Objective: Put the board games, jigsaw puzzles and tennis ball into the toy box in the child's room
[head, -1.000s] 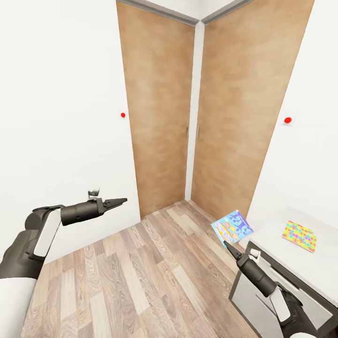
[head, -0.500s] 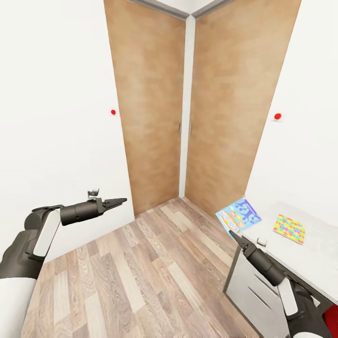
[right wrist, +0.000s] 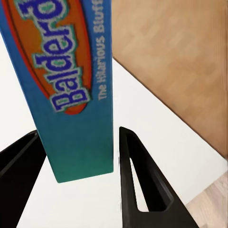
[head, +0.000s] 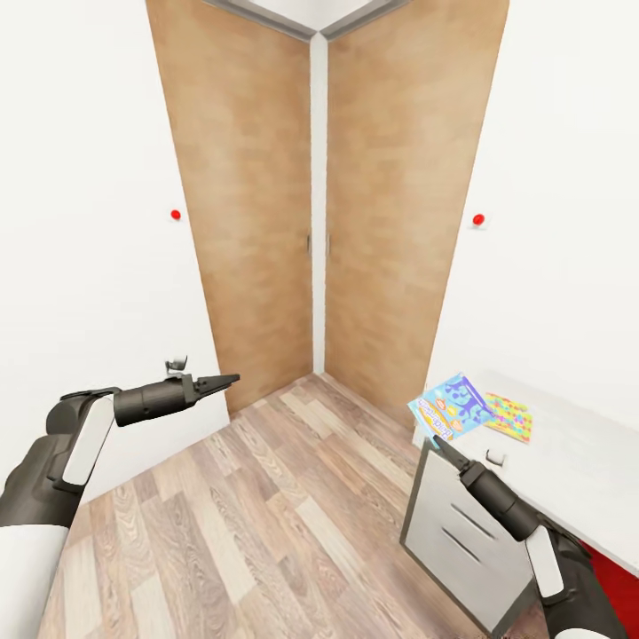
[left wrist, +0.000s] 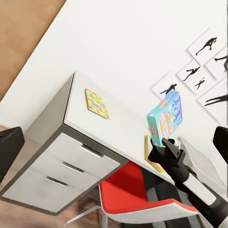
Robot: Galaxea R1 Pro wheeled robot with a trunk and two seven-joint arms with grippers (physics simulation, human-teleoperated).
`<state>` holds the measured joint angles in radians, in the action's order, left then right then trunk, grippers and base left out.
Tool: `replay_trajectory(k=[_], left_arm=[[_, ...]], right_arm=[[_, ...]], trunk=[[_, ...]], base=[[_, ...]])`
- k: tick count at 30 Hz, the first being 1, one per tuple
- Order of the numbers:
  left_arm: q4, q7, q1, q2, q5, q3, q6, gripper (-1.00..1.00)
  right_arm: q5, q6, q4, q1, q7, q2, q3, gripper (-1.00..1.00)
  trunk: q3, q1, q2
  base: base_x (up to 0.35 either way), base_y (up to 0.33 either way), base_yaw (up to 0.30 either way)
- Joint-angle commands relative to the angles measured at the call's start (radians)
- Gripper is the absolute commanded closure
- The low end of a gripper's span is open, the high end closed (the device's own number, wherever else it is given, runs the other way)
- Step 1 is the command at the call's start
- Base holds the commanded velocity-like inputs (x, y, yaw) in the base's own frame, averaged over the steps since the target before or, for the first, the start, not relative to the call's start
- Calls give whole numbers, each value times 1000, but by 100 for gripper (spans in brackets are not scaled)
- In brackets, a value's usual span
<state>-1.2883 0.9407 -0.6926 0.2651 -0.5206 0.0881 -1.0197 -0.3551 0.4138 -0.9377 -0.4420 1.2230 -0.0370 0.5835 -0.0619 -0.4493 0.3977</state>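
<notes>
My right gripper (head: 441,445) is shut on the lower edge of the small blue board game (head: 451,406), holding it upright in the air at the near corner of the table (head: 577,461). In the right wrist view the game's blue face (right wrist: 61,71) sits between both fingers (right wrist: 137,180). One jigsaw puzzle (head: 508,417) lies flat on the tabletop just behind the game. The left wrist view shows that jigsaw puzzle (left wrist: 97,103) and the held game (left wrist: 166,118). My left gripper (head: 226,382) hangs open over the floor at the left, holding nothing.
Two tall wooden doors (head: 266,204) meet in the room corner ahead. White drawers (head: 461,524) front the table's near end. A red chair (left wrist: 137,190) stands tucked under the table. Wood floor (head: 266,515) stretches between my arms.
The camera has turned right, so doors and table have slid left in the picture and the table has come nearer. The right gripper keeps its hold on the game. The left arm has not moved.
</notes>
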Motion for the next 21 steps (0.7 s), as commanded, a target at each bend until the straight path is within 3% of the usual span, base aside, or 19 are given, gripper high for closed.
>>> replay_trajectory(k=[1, 21], left_arm=[[0, 4, -1, 0, 2, 1, -4, -100], [0, 4, -1, 0, 1, 8, -5, -100]], right_arm=[[-4, 10, 0, -1, 3, 0, 1, 100], [-4, 6, 0, -1, 3, 2, -1, 100]], trunk=[[-1, -1, 2], [17, -1, 2]], base=[[0, 0, -257], [0, 0, -257]])
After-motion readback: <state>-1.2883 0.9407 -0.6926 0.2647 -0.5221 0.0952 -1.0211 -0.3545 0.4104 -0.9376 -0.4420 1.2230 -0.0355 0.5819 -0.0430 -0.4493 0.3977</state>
